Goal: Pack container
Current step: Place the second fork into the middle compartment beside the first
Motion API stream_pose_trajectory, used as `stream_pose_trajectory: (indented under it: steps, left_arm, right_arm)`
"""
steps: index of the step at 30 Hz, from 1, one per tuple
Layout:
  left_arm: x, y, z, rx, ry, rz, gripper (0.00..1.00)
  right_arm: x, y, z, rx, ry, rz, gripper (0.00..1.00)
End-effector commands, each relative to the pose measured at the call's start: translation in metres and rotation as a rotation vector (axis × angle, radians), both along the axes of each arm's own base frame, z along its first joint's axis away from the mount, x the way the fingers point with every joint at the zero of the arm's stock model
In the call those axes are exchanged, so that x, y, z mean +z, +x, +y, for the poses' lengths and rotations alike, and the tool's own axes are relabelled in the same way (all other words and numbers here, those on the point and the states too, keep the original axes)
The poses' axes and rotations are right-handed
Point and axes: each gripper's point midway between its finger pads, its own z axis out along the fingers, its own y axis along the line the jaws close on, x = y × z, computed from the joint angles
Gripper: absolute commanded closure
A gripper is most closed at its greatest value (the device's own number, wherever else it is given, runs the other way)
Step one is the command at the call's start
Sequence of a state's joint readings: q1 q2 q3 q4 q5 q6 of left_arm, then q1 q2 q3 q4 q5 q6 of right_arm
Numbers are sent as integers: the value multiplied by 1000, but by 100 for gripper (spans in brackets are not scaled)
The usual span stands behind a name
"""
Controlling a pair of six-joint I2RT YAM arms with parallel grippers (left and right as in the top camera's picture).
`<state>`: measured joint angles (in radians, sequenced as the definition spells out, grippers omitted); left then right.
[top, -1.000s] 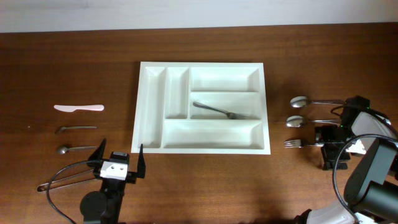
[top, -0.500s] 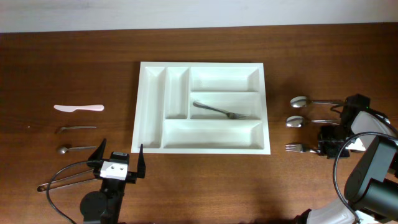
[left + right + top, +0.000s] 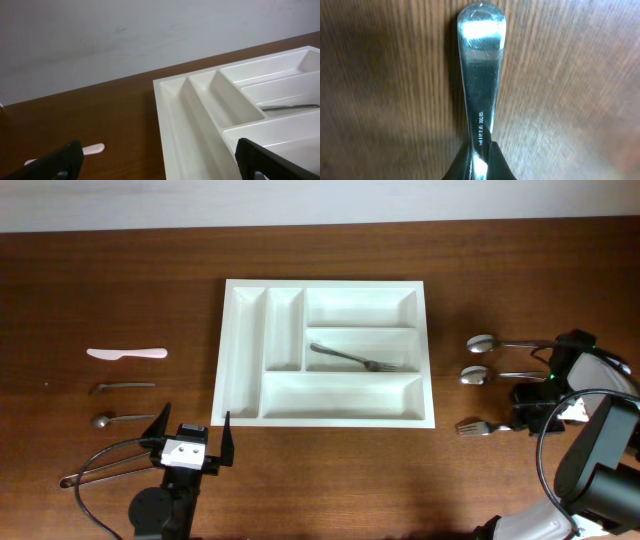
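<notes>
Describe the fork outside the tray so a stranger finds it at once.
Find the white tray, then look to its right, where three utensils lie in a column. The fork is the lowest in the overhead view; its tines set it apart from both spoons.

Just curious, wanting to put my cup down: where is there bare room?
Bare tabletop lies between the cutlery tray and the pink knife, and in front of the tray. Four compartments are empty. Crowded: the right side, with two spoons and the right gripper shut on a fork.

In the tray [image 3: 322, 422], middle wide compartment, lies a fork [image 3: 350, 359]. Left of it: knife [image 3: 126, 353], perhaps two spoons [image 3: 120, 419]. Right: two more spoons [image 3: 495, 342], second fork [image 3: 478, 426].
</notes>
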<state>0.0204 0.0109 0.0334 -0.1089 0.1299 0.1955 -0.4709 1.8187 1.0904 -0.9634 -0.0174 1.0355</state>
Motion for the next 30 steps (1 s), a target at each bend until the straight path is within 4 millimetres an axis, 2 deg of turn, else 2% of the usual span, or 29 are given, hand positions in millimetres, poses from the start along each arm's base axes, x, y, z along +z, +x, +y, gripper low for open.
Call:
stream_pose_trajectory:
  steps: [1, 4, 5, 6, 8, 10, 11, 12, 13, 14, 18, 19, 22, 27, 30]
  left_arm:
    - [-2, 0, 2, 9, 16, -2, 1]
    - [-2, 0, 2, 9, 16, -2, 1]
    - [-2, 0, 2, 9, 16, -2, 1]
    - [-2, 0, 2, 9, 16, -2, 1]
    - [-1, 0, 2, 9, 16, -2, 1]
    - [-2, 0, 2, 9, 16, -2, 1]
    - [-2, 0, 2, 9, 16, -2, 1]
    - [-2, 0, 2, 9, 16, -2, 1]
    - [-2, 0, 2, 9, 16, -2, 1]
    - [-2, 0, 2, 9, 16, -2, 1]
    - [-2, 0, 2, 9, 16, -2, 1]
    - [-2, 0, 2, 9, 16, -2, 1]
    - [-2, 0, 2, 9, 16, -2, 1]
    - [-2, 0, 2, 9, 16, -2, 1]
    - [-2, 0, 2, 9, 16, -2, 1]
  right_arm:
    - [47, 34, -3, 43, -36, -113, 96]
    - [96, 62, 8, 95, -56, -220, 96]
    - [117, 76, 20, 127, -46, -279, 96]
    - [126, 82, 27, 140, -39, -305, 96]
    - [154, 101, 57, 149, -9, -375, 96]
    - [164, 112, 82, 140, 17, -404, 96]
    - [166, 117, 107, 119, 43, -411, 96]
    - [165, 118, 115, 115, 53, -410, 96]
    - [164, 119, 136, 107, 75, -403, 96]
    - [163, 120, 146, 103, 82, -399, 96]
    - [164, 136, 207, 133, 127, -460, 96]
    - [165, 138, 215, 135, 131, -471, 96]
    - [160, 142, 253, 102, 164, -477, 95]
    - [139, 136, 278, 83, 175, -409, 95]
    - [124, 134, 283, 47, 170, -362, 95]
